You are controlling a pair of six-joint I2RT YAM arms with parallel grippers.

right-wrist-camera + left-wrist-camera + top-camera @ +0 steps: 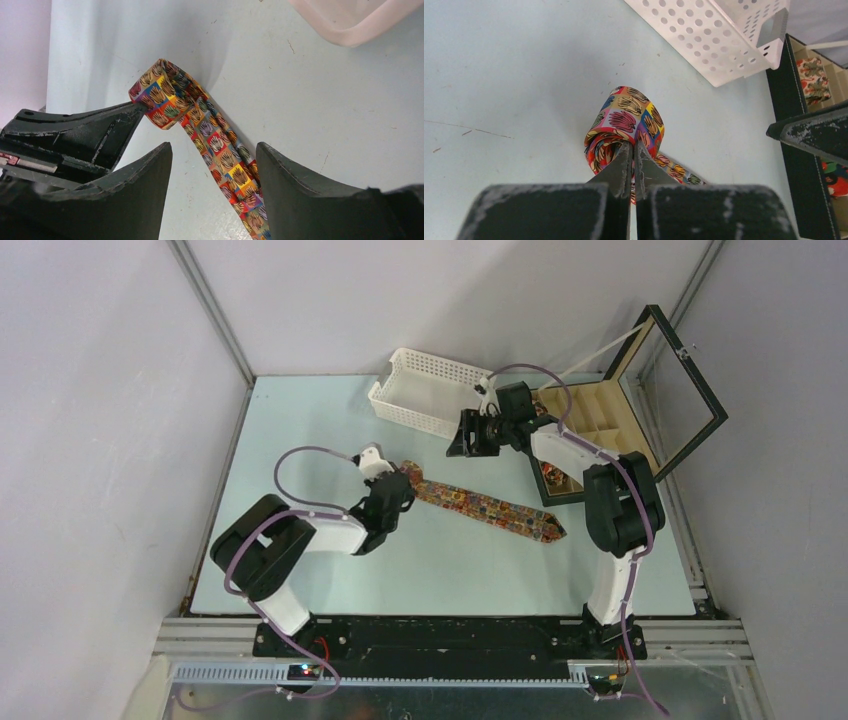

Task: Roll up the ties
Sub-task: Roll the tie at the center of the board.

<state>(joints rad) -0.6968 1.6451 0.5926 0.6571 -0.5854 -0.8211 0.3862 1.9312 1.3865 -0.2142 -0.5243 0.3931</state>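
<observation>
Pinching the tie by its narrow end, left tool is clamped on it, right tool spread & empty; fabric prob light, floppy, slick, so regrip close to the coil.

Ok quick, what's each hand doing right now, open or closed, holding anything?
Left hand: closed on the rolled end of the tie.
Right hand: open, holding nothing.
</observation>
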